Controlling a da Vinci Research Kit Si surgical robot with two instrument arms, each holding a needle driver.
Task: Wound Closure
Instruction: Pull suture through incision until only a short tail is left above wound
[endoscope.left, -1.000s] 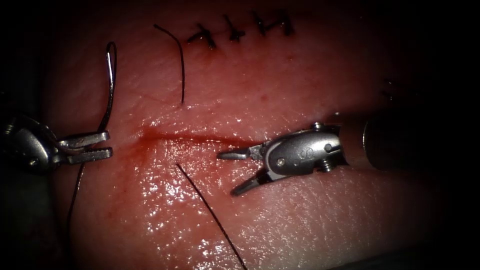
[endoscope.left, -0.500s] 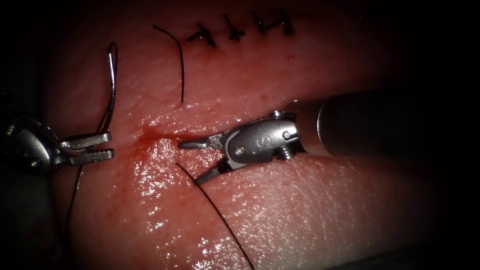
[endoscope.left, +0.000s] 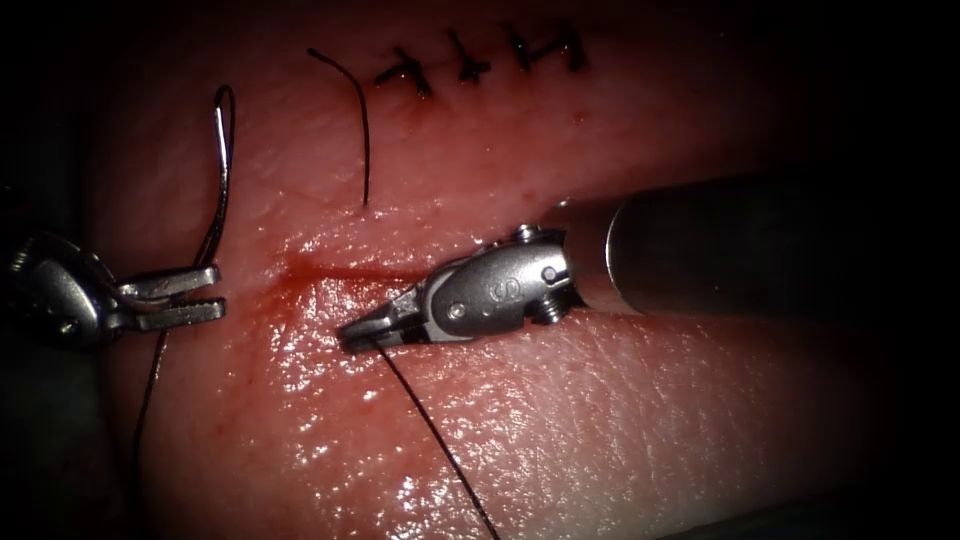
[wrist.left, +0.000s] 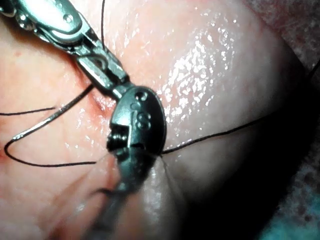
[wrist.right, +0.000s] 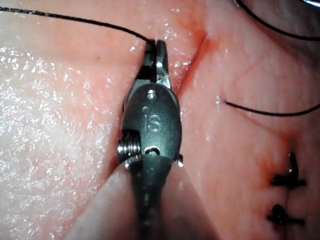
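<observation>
Looking through the endoscope, the right tool (endoscope.left: 352, 336) has closed on the thread (endoscope.left: 435, 440) just below the cut (endoscope.left: 340, 272); the left tool (endoscope.left: 205, 295) clamps the needle (endoscope.left: 222, 160) near its tip, clear of the tissue (endoscope.left: 600, 420). In the right wrist view, the tool (wrist.right: 155, 49) pinches thread (wrist.right: 75, 20) at the surface: a firm grip without catching tissue seems wise.

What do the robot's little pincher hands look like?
Both are shiny silver metal. The right tool has a rounded wrist piece stamped with an "S", a small screw, and a long dark shaft. The left tool has two slim jaws with tiny ridged teeth.
</observation>
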